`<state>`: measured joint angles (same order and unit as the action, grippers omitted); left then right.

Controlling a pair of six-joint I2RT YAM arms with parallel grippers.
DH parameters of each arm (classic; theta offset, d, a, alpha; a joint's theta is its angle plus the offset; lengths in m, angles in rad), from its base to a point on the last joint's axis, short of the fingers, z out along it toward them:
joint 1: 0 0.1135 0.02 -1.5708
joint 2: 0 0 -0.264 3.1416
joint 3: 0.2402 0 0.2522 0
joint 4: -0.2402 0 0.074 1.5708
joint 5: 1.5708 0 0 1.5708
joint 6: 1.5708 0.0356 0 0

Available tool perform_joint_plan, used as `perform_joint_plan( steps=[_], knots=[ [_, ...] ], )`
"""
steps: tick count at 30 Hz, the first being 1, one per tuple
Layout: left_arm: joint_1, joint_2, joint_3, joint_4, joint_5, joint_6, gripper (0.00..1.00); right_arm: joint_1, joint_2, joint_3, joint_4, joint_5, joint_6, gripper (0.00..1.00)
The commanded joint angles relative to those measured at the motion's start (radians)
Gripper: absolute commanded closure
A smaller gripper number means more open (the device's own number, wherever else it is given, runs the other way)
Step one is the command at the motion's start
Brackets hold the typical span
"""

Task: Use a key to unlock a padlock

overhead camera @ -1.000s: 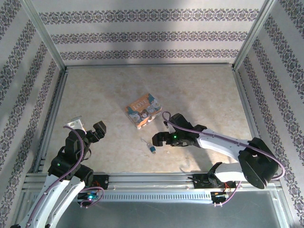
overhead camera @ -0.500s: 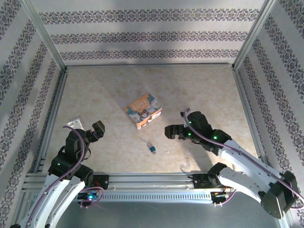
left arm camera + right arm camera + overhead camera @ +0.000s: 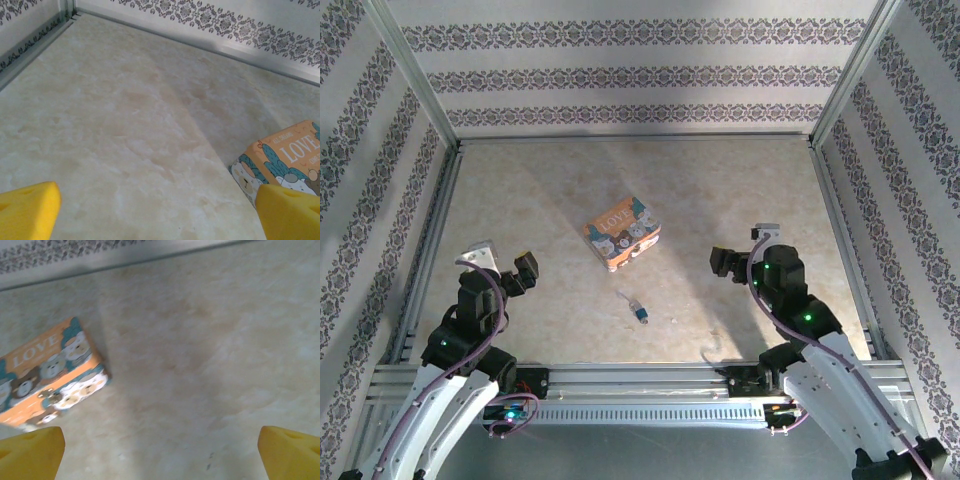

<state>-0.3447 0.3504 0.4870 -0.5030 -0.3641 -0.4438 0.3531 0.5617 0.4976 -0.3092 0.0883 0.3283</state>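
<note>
The padlock (image 3: pixel 637 308) lies on the table as a tiny silvery piece with a teal-blue end, in front of the picture box and between the two arms. I cannot make out a separate key. My left gripper (image 3: pixel 523 268) hovers far to the padlock's left, open, its yellow fingertips (image 3: pixel 27 207) wide apart over bare table. My right gripper (image 3: pixel 724 262) sits to the padlock's right and slightly farther back, also open, with nothing between its fingertips (image 3: pixel 292 452).
The orange-sided "LOVE" picture box (image 3: pixel 621 232) stands mid-table just behind the padlock; it also appears as the box (image 3: pixel 285 160) at the left wrist view's right edge and the box (image 3: pixel 45 375) at the right wrist view's left. Patterned walls and metal rails (image 3: pixel 630 140) enclose the table.
My right arm has pulled away from the padlock, swinging right and toward the far wall. The left arm has barely shifted. The padlock and box stay put.
</note>
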Motion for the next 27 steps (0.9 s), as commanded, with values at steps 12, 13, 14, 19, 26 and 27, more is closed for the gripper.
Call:
perform_joint_plan(
  steps=[12,13,14,19,26,27],
  knots=[
    [0.013,0.035,-0.047,0.140,-0.112,0.122,0.01,-0.287,0.038,-0.265,0.454,0.034,-0.231,0.01],
    [0.014,0.044,-0.050,0.149,-0.115,0.126,0.01,-0.302,0.055,-0.280,0.493,0.023,-0.228,0.02],
    [0.013,0.055,-0.052,0.158,-0.116,0.131,0.01,-0.315,0.075,-0.297,0.535,0.015,-0.223,0.02],
    [0.017,0.115,-0.073,0.223,-0.124,0.138,0.01,-0.348,0.176,-0.342,0.686,-0.011,-0.238,0.02],
    [0.023,0.219,-0.108,0.323,-0.122,0.130,0.01,-0.381,0.316,-0.359,0.864,-0.094,-0.283,0.02],
    [0.025,0.229,-0.113,0.336,-0.120,0.126,0.01,-0.384,0.338,-0.360,0.895,-0.111,-0.284,0.02]
  ],
)
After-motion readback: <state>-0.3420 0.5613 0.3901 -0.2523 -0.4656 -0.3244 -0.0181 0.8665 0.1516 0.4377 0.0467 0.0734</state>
